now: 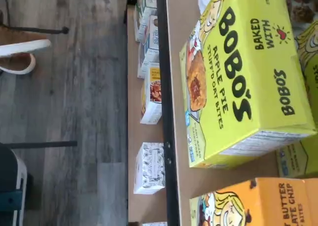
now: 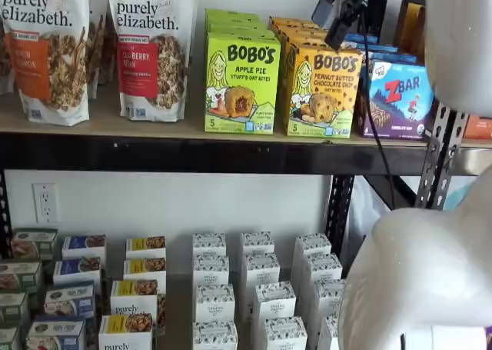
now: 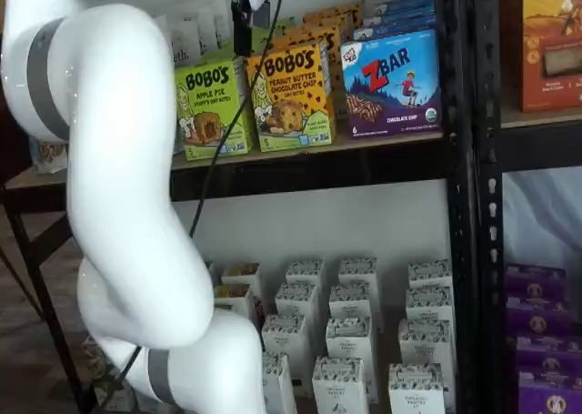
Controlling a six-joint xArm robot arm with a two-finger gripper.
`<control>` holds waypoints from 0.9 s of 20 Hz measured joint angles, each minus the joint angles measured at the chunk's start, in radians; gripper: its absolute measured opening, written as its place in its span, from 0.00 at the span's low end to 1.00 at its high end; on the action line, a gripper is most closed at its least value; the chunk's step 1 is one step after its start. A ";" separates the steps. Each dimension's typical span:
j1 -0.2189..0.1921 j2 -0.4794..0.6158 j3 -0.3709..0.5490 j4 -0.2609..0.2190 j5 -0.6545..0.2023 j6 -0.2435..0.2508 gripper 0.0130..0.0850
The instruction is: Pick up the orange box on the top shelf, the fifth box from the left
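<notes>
The orange box (image 2: 321, 91) sits at the top shelf's (image 2: 169, 127) front edge, between the green Apple Pie box (image 2: 241, 83) and the ZBar box (image 2: 399, 98). The gripper (image 2: 339, 15) hangs above it, jaws spread wide, holding nothing.

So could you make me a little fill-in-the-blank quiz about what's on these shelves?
1. The orange box stands between the lime-green Apple Pie box and the blue ____ box.
2. It stands on the ____ shelf.
3. The small white cartons stand on the shelf ____ it.

Missing words: ZBar; top; below
</notes>
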 joint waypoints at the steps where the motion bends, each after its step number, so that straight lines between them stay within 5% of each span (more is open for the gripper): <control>1: 0.002 0.000 0.004 -0.002 -0.008 0.000 1.00; 18: 0.037 0.039 0.066 -0.032 -0.151 -0.012 1.00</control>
